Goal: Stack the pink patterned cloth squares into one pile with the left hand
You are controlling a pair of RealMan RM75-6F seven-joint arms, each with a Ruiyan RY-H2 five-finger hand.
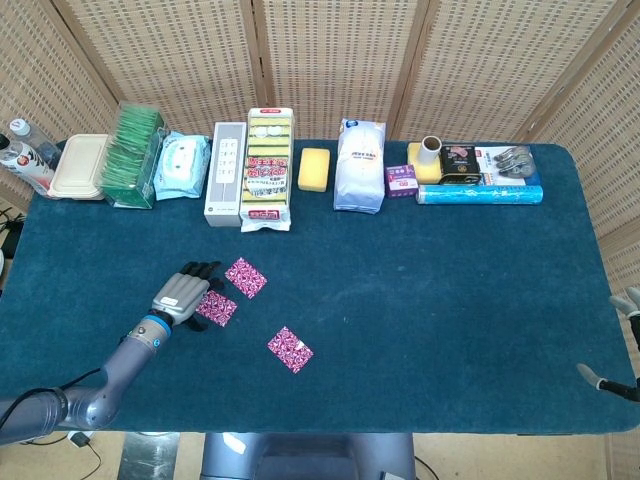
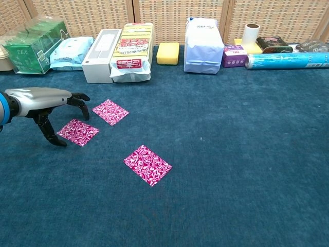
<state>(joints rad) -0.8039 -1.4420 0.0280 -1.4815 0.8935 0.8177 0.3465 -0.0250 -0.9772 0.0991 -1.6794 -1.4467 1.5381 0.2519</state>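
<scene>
Outstretched, left hand (image 2: 42,105) hovered with fingers spread, empty, over near-left cloth square (image 2: 77,131); second square (image 2: 110,111) lay just beyond, third (image 2: 147,164) apart toward table front. Best lowered squarely, pinched at one edge, lifted without dragging.

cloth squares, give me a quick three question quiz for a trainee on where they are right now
1. How many pink cloth squares lie on the table, and is any stacked on another?
2. True or false: the left hand is holding a square off the table.
3. Which square is nearest the left hand: A) the middle square, B) the back square, C) the front square?

Key
1. Three, all lying flat and apart, none stacked.
2. False. In the chest view its fingers are spread by the middle square, with nothing held.
3. A.
</scene>
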